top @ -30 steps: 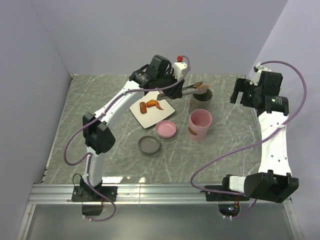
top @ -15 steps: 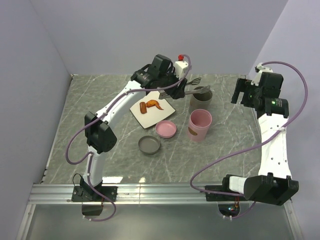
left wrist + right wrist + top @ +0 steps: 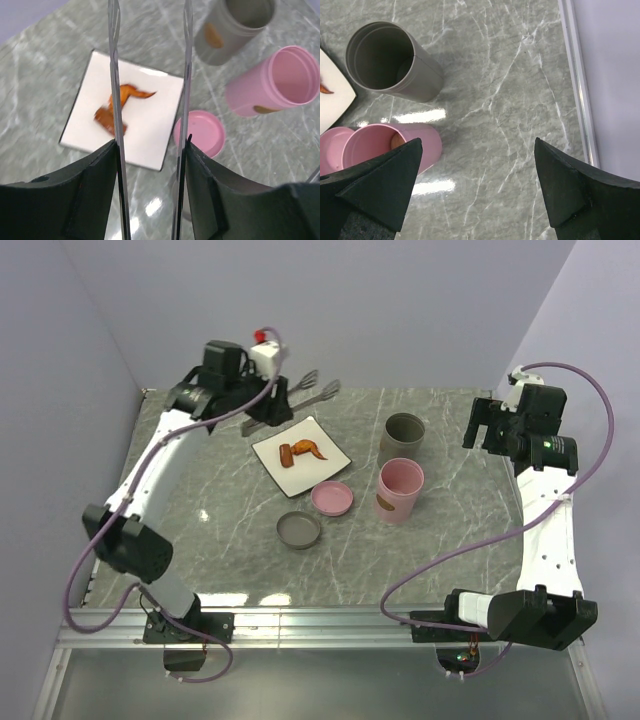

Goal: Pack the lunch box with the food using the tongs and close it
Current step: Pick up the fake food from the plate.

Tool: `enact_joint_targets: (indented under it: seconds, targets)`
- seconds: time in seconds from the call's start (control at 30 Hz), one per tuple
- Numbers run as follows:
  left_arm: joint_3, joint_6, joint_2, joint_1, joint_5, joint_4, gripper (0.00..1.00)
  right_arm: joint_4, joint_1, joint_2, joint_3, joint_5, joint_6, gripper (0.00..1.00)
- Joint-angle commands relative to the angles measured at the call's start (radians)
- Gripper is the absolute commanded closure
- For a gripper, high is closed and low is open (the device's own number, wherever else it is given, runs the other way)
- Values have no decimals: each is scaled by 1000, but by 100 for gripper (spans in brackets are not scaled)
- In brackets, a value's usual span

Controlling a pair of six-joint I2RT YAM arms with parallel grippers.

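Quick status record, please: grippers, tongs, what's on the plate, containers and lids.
left gripper: shut on tongs, nothing in their tips
right gripper: open, empty
plate: sausage and orange piece on it
grey container: upright, uncapped
pink container: upright, uncapped
lids: pink lid and grey lid off, lying on the plate's near side

Grey-veined marble table [image 3: 230, 530]; white plate [image 3: 318, 436]; pink container [image 3: 400, 492]; food [image 3: 300, 452] seemingly orange-brown.

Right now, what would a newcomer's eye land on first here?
The left hand grips silvery tongs, held high over the far side of the table. Close by, a white plate carries orange-brown food, and to its right stand a grey tub and a pink tub, both open.
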Motion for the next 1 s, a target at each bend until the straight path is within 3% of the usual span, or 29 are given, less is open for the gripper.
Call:
enact_joint_targets:
  seconds: [0.0, 0.17, 0.33, 0.53, 0.97]
  targets:
    - [-93, -21, -88, 47, 35, 4, 41, -8, -6, 6, 44, -14, -11, 0]
    - [-240, -52, -162, 128, 12, 7, 44, -6, -8, 9, 47, -31, -17, 0]
    - [-393, -125, -226, 135, -156, 58, 44, -15, -8, 17, 51, -42, -18, 0]
    - [-501, -142, -246, 135, -239, 55, 46, -25, -6, 29, 62, -52, -15, 0]
    - [-616, -165, -219, 23, -393, 139, 45, -26, -3, 37, 56, -52, -14, 0]
